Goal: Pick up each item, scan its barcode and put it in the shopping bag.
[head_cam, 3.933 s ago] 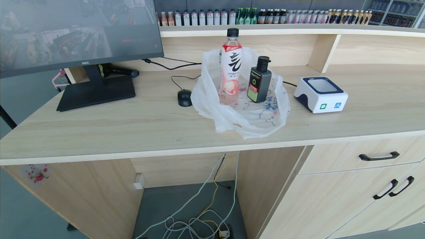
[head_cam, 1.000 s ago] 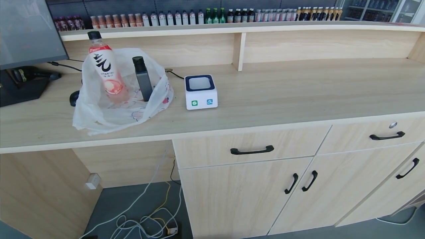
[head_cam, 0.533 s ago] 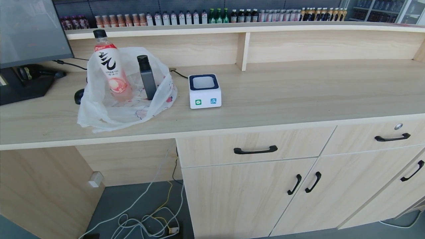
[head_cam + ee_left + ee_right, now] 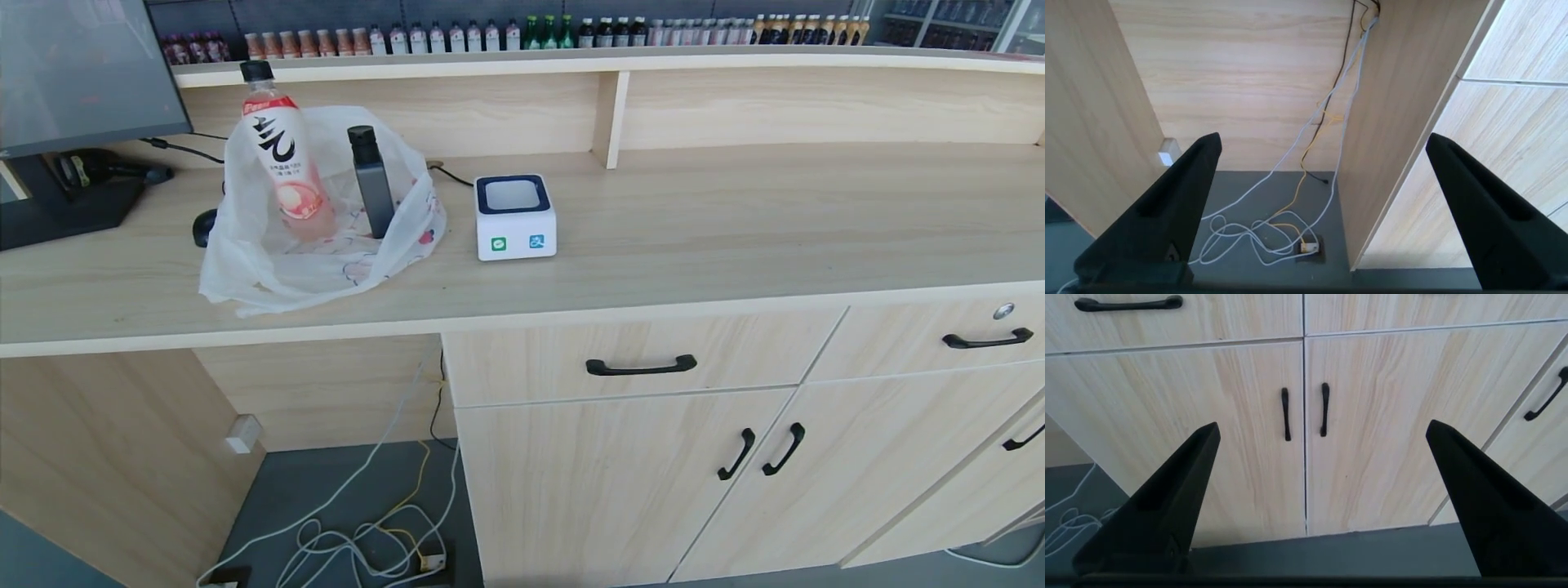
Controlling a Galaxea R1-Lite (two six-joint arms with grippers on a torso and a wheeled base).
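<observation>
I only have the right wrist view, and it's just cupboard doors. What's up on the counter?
Observer: A white bag lies open on the counter, with a pink bottle and a dark bottle standing upright in it.
Operator: Where's the scanner?
Observer: The scanner sits on the counter at the bag's right, apart from it.
Operator: And the left arm?
Observer: The left gripper is low in front of the open bay under the counter, fingers open, with cables on the floor beyond it.
</observation>
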